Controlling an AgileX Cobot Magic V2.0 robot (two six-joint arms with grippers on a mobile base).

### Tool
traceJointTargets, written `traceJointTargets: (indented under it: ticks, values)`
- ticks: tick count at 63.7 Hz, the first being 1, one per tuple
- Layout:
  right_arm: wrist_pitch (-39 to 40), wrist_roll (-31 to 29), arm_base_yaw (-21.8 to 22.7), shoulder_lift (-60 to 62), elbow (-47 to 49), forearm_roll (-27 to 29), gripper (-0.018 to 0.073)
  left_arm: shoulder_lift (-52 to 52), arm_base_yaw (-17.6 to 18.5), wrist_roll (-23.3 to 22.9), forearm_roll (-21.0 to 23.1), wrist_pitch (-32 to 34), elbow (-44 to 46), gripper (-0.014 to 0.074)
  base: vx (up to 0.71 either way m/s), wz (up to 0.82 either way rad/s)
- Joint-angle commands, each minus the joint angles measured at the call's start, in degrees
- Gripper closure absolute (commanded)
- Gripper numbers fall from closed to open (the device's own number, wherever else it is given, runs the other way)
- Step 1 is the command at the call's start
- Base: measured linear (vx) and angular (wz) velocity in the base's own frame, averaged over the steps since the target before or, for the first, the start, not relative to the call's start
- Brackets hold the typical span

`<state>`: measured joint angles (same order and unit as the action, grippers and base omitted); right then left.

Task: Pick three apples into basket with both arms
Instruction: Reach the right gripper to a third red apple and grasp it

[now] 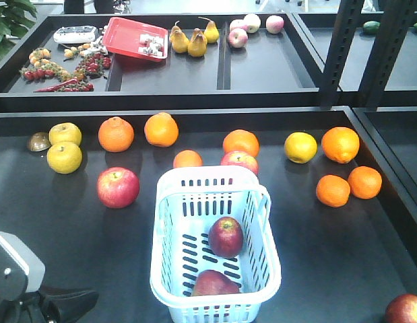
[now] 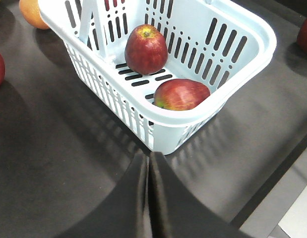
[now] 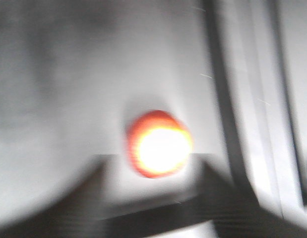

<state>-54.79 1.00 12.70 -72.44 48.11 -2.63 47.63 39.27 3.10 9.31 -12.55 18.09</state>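
Note:
The pale blue basket (image 1: 162, 242) stands at the front middle of the dark table. Two red apples (image 1: 226, 236) (image 1: 215, 284) lie inside it, one upright (image 2: 146, 49) and one on its side (image 2: 181, 94). More red apples lie loose: one left of the basket (image 1: 118, 187), one behind it (image 1: 239, 160), one at the front right corner (image 1: 405, 309). My left gripper (image 2: 149, 159) is shut and empty, just short of the basket's near corner (image 2: 158, 144). My right gripper (image 3: 154, 161) is open and nearing a blurred, glaring red round fruit (image 3: 158, 144), not yet around it.
Oranges (image 1: 116, 134) (image 1: 340, 144) and yellow-green fruits (image 1: 65, 157) lie scattered behind and beside the basket. A raised back shelf holds pears (image 1: 197, 42), a red tray (image 1: 135, 38) and small items. Black posts (image 1: 343, 47) stand at the right. My left arm (image 1: 19, 276) fills the front left corner.

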Motion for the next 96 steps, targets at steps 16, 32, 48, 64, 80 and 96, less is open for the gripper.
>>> traceJointTargets:
  ticks: [16,32,48,64,80,96]
  values:
    - [-1.23,-3.96,1.79,-10.42,1.32,2.32,-0.0153,-0.59,0.0,-0.52,0.84,4.09,1.46,0.0603,0.0,0.0]
    - [-0.7,-4.84,1.79,-19.1,1.32,2.63,-0.0095,-0.59,0.0,-0.52,0.84,4.09,1.46,0.0603,0.0,0.0]
    - [1.97,-5.06,1.79,-24.48,1.32,3.38,-0.0055,-0.59,0.0,-0.52,0.84,4.09,1.46,0.0603,0.0,0.0]
    - [4.23,-6.54,1.79,-28.62,1.32,4.12,-0.0041,-0.59,0.0,-0.52,0.84,4.09,1.46,0.0603,0.0,0.0]
    - [6.33,-6.72,1.79,-31.21,1.32,4.32,-0.0024,-0.59,0.0,-0.52,0.84,4.04,1.46,0.0603,0.0,0.0]
    - [6.78,-8.48,1.79,-31.04,1.32,4.67,0.0172,-0.59,0.0,-0.52,0.84,4.04,1.46,0.0603,0.0,0.0]
